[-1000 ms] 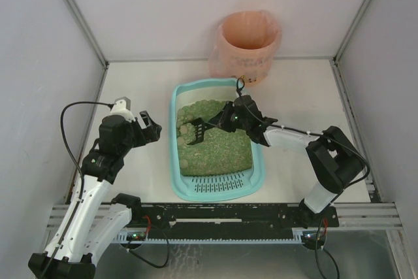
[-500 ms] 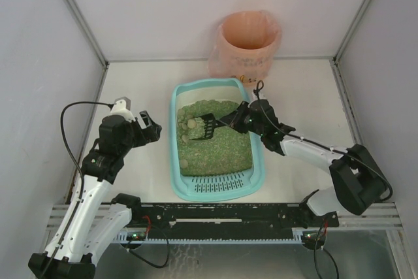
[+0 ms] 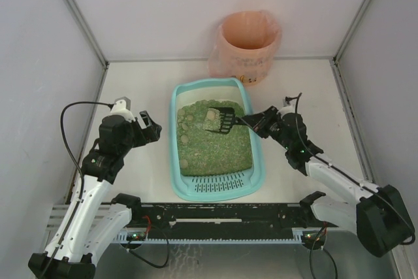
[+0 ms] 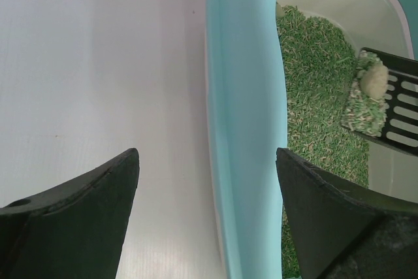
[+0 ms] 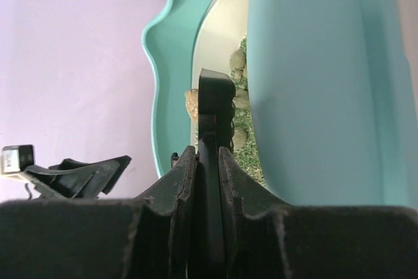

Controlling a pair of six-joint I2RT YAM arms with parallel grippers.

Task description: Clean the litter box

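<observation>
The light-teal litter box (image 3: 175,136) lies mid-table with green litter and several pale clumps; its slotted grate end faces the arms. My right gripper (image 3: 256,122) is shut on the handle of a black slotted scoop (image 3: 222,120), held over the box's far part with a pale clump and some litter (image 3: 211,119) on it. In the right wrist view the scoop handle (image 5: 209,155) sits edge-on between the fingers. My left gripper (image 3: 152,129) is open and empty, just left of the box's left wall (image 4: 245,129). The scoop also shows in the left wrist view (image 4: 392,112).
A round bin lined with a pink bag (image 3: 247,44) stands behind the box at the back wall. Side walls close the table in on the left and right. A rail (image 3: 222,213) runs along the near edge.
My right arm has drawn back to the right and lifted the scoop out of the litter with a clump on it. The left arm has not moved.
</observation>
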